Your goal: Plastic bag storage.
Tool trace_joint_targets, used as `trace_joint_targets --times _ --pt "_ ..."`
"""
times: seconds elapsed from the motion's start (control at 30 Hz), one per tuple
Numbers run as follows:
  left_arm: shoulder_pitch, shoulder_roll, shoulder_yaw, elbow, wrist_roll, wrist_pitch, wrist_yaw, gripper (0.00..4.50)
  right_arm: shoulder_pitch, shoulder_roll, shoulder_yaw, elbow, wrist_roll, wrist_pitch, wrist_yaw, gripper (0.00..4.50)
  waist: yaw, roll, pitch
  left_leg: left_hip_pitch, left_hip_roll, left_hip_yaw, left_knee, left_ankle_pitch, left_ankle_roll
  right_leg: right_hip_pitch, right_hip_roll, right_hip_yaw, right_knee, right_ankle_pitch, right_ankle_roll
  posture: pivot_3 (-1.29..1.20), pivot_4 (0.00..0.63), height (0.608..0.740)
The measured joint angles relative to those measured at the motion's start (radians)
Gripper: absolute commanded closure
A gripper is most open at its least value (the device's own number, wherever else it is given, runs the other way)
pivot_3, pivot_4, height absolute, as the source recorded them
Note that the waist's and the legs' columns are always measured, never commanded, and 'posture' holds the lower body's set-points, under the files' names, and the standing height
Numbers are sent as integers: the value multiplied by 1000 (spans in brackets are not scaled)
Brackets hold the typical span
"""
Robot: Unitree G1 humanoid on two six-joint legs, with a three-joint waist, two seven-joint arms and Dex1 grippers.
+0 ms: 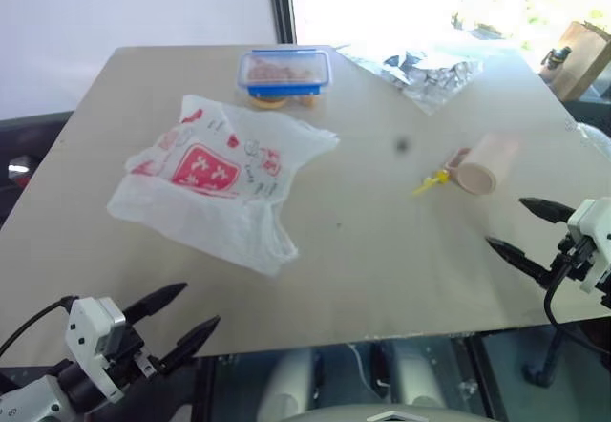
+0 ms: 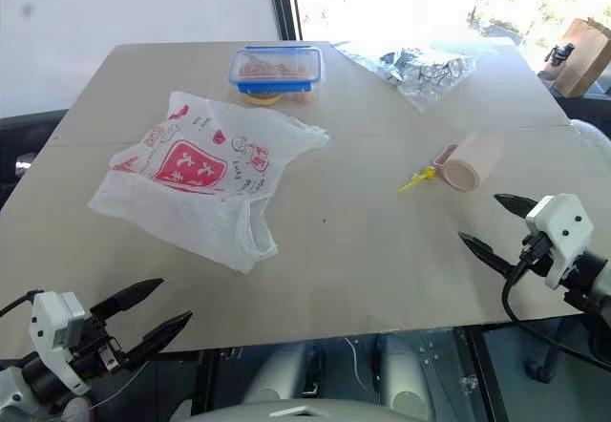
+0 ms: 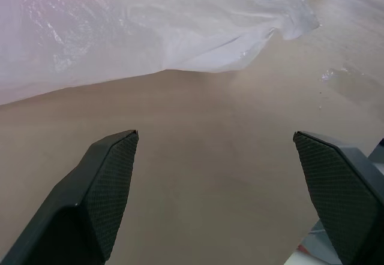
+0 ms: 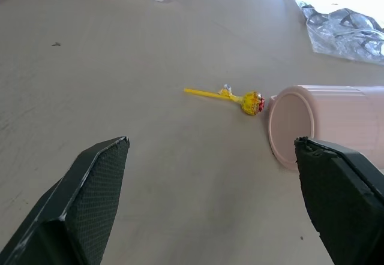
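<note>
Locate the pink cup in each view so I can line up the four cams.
Left eye view: pink cup lies on its side, right of centre on the table.
Right eye view: same cup, right of centre.
Left wrist view: not in it.
Right wrist view: cup at the right edge, mouth facing the camera.
Shared landmark: the yellow lollipop right by the cup's mouth, also.
</note>
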Motion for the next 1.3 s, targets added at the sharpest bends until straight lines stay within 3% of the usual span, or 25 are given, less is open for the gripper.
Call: trace_joint_targets --times 0.2,0.47,0.73,0.9,1.1,1.27,1.3 --pt "-122 35 -2 -48 -75 107 99 111 33 -1 32 -1 17 -11 53 0 8 0 0 1 0 -2 1 0 0 1 0 -2 1 0 0 0 150 740" --pt "-172 40 -14 -105 -126 188 161 111 12 15 52 0 30 -54 83 0 -1 0 0 2 0 1 0 0 0 1 5 1 0 0 0 0 150 740" --pt "-55 33 -21 -212 -138 201 125 111 62 -6 84 -91 91 -62 185 0 1 0 0 1 1 1 0 -1 1 1 4 2 -2 0 0 0 150 740" --pt "2 43 -53 -292 -227 283 150 111 61 -22 113 -121 93 -105 244 0 2 0 0 2 2 -1 1 -1 0 3 2 0 -4 0 0 0 150 740" --pt "-103 103 -98 -297 -334 410 239 111 65 -24 97 -125 109 -155 287 0 4 1 0 2 1 -2 0 -1 0 4 6 -1 -5 0 0 0 150 740" --pt "-226 98 -139 -275 -464 506 392 111 95 -24 44 -164 171 -179 325 0 1 1 0 2 1 -2 0 -1 0 5 5 1 -5 0 0 0 150 740" --pt "-255 85 -162 -268 -490 528 444 364 99 -24 35 -165 192 -180 333 0 1 1 -1 2 1 -2 0 -1 0 5 5 2 -5 1 0 0 150 740"
